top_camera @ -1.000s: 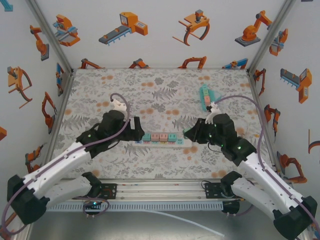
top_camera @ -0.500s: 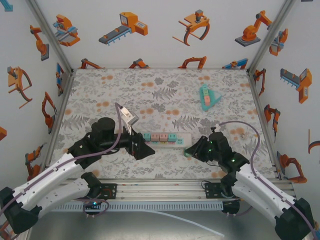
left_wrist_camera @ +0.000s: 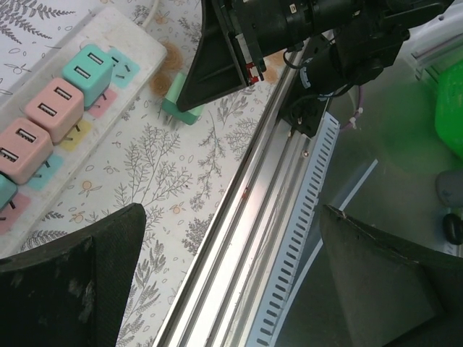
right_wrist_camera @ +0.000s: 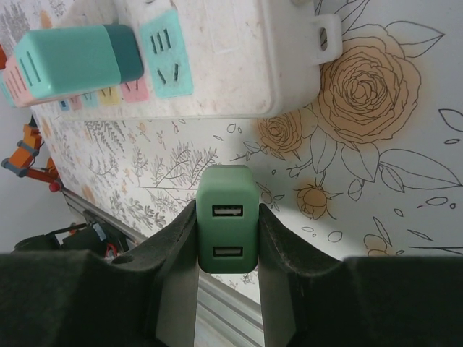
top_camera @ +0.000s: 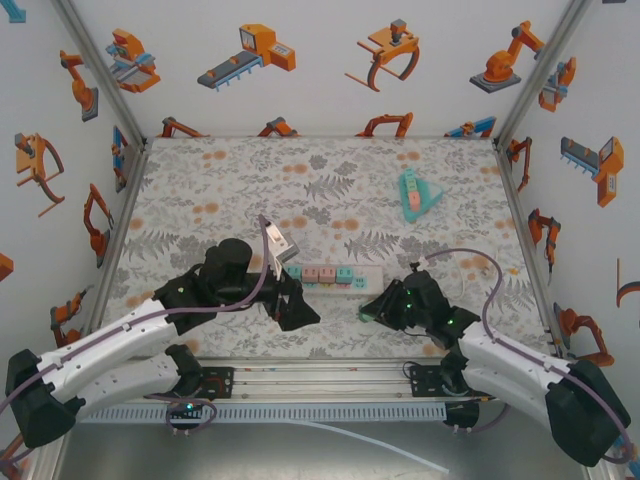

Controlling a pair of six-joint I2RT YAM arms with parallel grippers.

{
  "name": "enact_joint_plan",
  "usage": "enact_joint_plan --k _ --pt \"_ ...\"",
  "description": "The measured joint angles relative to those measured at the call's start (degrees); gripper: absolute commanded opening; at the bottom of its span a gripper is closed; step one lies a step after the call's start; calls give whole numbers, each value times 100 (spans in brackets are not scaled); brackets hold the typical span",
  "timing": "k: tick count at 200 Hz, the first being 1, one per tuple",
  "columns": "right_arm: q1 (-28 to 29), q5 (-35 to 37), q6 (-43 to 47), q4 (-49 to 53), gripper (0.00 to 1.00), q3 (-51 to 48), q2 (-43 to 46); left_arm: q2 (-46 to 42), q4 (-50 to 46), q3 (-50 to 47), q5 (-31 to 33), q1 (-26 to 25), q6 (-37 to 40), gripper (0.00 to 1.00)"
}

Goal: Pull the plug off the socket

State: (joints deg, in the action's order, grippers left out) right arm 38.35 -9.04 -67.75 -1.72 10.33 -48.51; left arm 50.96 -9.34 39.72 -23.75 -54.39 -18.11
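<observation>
Right tool (left_wrist_camera: 189, 97) grips a green plug (left_wrist_camera: 179, 113) beside the socket strip (left_wrist_camera: 141, 40).

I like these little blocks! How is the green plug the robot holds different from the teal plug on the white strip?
The green plug is pulled out and pinched in the right tool; the teal plug sits plugged into the power strip. The green plug is grassy green; the teal plug is bluer. Both are small blocks with rounded corners.

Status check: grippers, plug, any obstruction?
Left gripper open, empty. Right gripper shut on green plug, clear of power strip. Other plugs seated; nothing obstructing.
</observation>
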Motion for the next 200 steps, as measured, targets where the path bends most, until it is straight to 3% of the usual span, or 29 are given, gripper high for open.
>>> enact_joint_plan --k 74,129,159,200 --pt "122 369 -125 258 58 0 199 2 13 0 352 -44 37 97" --pt "122 911 190 1637 65 236 1071 -7 4 0 662 -83 37 97" --pt "122 1375 929 2549 66 896 1427 -127 -46 0 960 -83 37 97" --pt "122 2011 2817 2605 71 1703 1792 -356 -240 0 1871 -83 11 97"
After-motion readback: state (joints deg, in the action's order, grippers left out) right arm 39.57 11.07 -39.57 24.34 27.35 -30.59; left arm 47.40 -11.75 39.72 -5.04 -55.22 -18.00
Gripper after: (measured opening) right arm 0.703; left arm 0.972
